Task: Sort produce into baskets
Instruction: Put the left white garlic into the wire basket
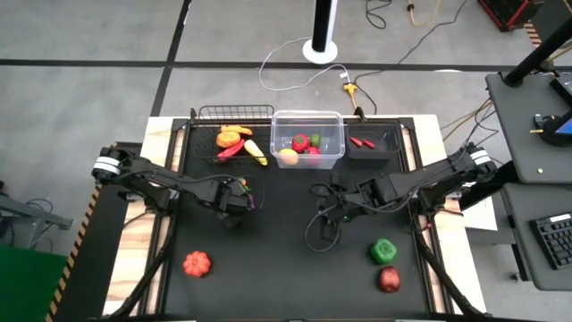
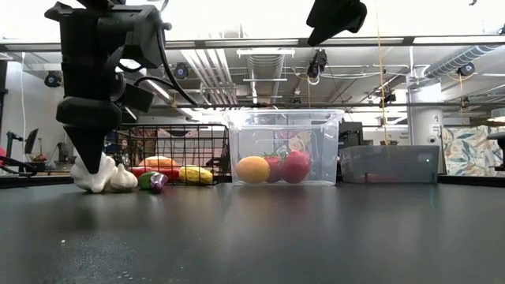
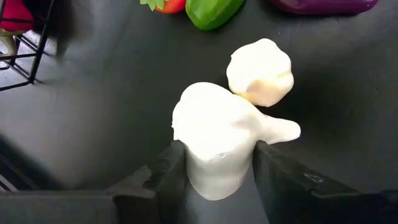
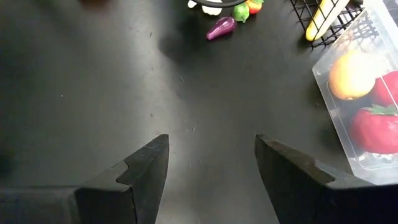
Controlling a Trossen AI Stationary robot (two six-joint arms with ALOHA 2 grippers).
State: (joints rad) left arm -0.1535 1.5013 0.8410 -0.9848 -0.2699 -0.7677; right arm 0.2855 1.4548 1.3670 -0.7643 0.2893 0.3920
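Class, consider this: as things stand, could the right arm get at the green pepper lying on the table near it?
Probably yes. The green pepper lies in the open on the right arm's side, with only a red fruit beside it. The right hand is open, holds nothing, and hovers over bare table nearby. Nothing blocks the way.

I see a black table (image 1: pixel 286 268) on a grey floor (image 1: pixel 80 89). A white round stand (image 1: pixel 320 49) sits past it, with a white cable (image 1: pixel 295 67). A keyboard (image 1: pixel 552 240) sits on a side desk (image 1: pixel 527 134).
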